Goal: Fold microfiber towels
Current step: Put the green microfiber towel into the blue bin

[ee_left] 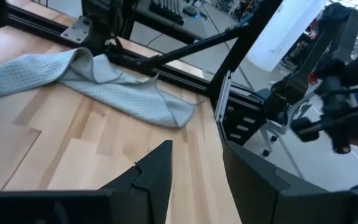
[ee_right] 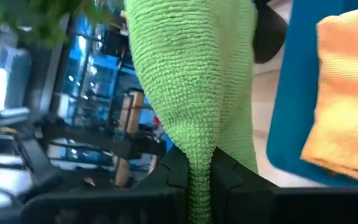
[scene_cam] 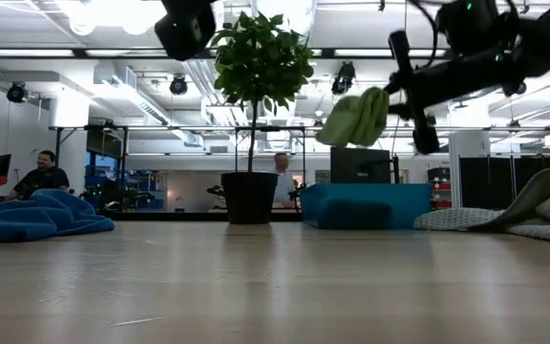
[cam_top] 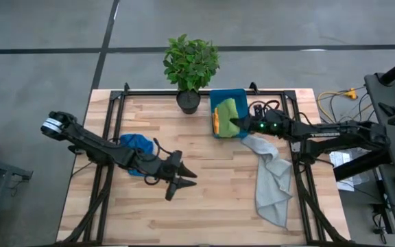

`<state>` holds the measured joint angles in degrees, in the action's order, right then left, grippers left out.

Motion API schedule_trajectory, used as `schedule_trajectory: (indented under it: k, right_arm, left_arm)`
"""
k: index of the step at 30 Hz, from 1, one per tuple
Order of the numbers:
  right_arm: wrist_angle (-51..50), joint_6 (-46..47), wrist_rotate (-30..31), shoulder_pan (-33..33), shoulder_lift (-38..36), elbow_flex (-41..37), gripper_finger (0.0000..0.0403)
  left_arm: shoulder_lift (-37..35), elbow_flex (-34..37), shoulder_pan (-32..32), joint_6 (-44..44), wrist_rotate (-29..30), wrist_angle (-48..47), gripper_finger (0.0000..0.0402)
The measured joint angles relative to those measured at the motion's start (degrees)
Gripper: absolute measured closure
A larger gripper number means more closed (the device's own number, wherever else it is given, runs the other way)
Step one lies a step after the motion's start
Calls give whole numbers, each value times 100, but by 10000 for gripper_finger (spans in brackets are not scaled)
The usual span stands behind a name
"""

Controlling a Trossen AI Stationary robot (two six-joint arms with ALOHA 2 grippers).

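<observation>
**Step in hand.** Taking a cloth out of the bin for folding. The right gripper [cam_top: 237, 124] hangs above the teal plastic bin [cam_top: 241, 95] at the far side of the table, right of centre, clenched on the lime green towel [ee_right: 191, 81]. The wrist view shows the cloth pinched between both fingers. In the low view it hangs as a bunched lump well clear of the tabletop [scene_cam: 256, 287].

**Next move, as judged.** Carry the green cloth to bare wood at mid-table, lay it down and spread it flat before any fold. It is gathered, not flat, so the second arm will probably be needed to pull out a corner.

**Left gripper** [cam_top: 180, 180]. Near centre of the table, fingers parted, holding nothing, waiting.

**Container.** One bin, teal. The orange towel [cam_top: 216, 121] lies in it at its left edge. The green cloth is raised over it.

**Other cloths.**
- Blue towel [cam_top: 137, 145]: crumpled on the table at left, beneath the left arm.
- Pale grey towel [cam_top: 273, 182]: sprawled unfolded at right, running from just beside the bin toward the near edge.

**Also present.** Potted plant [cam_top: 190, 65], far centre, just left of the bin.
</observation>
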<state>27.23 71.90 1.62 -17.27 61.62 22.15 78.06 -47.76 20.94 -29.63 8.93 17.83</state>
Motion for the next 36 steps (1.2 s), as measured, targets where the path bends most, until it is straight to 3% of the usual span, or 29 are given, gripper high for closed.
schedule_trajectory:
  k: [5, 12, 19, 24, 31, 36]
  right_arm:
    - [975, 223, -862, -691, 671, -103, 390]
    - [1207, 203, -1903, -1049, 2235, 890, 390]
    - [1503, 433, -1980, -1110, 3288, 1516, 390]
    - [1204, 434, -1821, -1115, 3327, 1325, 390]
    - [592, -34, -1358, -1148, 2821, 1075, 390]
    - [-546, -359, -1076, -1164, 2460, 1036, 390]
  left_arm:
    - [229, -72, -101, 4, 0, 122, 272]
    - [269, -121, -333, 2, 15, 124, 272]
    - [260, -187, -437, 2, 35, 125, 272]
    - [258, -187, -438, 2, 35, 119, 272]
    - [258, -187, -478, 2, 35, 118, 272]
    - [256, -182, -522, 26, 37, 115, 272]
